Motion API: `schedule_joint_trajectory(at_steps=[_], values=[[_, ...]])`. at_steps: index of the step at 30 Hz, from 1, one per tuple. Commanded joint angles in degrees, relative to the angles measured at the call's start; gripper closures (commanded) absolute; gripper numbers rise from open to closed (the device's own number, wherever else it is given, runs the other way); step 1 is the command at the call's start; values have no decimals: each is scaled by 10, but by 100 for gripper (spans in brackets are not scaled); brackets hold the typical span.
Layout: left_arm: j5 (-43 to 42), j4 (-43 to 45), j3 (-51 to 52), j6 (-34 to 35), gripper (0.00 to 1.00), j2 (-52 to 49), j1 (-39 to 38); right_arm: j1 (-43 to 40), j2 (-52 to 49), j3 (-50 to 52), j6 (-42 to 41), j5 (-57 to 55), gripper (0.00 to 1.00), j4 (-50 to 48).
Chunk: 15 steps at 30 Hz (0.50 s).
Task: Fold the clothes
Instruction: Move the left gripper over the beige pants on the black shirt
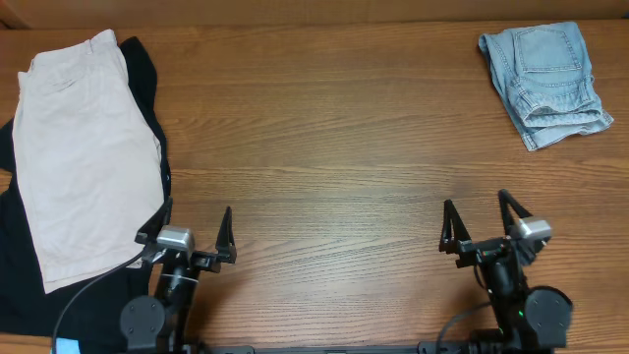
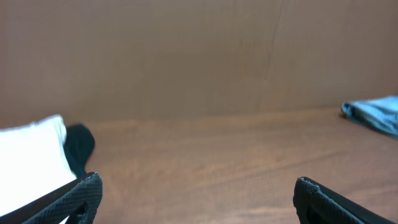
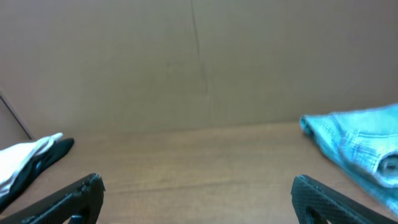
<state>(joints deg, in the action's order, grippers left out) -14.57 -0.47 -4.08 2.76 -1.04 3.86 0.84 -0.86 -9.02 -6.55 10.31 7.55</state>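
Wood-grain surface, clothes off in the two far corners

Brown wood-grain surface (image 1: 324, 147) with a plain brown panel (image 2: 186, 56) behind it. Cream shorts (image 1: 88, 157) lie flat and smooth at the left edge, on a black top (image 1: 20, 285) that sticks out around them. Bunched-up denim shorts (image 1: 545, 84) sit far right. Left jaws and right jaws are both spread wide and empty at the near edge, the left ones just beside the cream shorts.
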Motion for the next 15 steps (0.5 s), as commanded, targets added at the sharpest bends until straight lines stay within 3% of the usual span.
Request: schedule_joint_trajectory(at_steps=[1,9,15], values=[[3,-2,-67,-9,0,-21,4,3,0,-75,56,2,0,32],[-1,-40,-219,-9,0,-191,4,3,-104,-204,83,2,0,100],[-11,-182,-423,-9,0,-381,4,3,-272,-353,83,10,0,193]])
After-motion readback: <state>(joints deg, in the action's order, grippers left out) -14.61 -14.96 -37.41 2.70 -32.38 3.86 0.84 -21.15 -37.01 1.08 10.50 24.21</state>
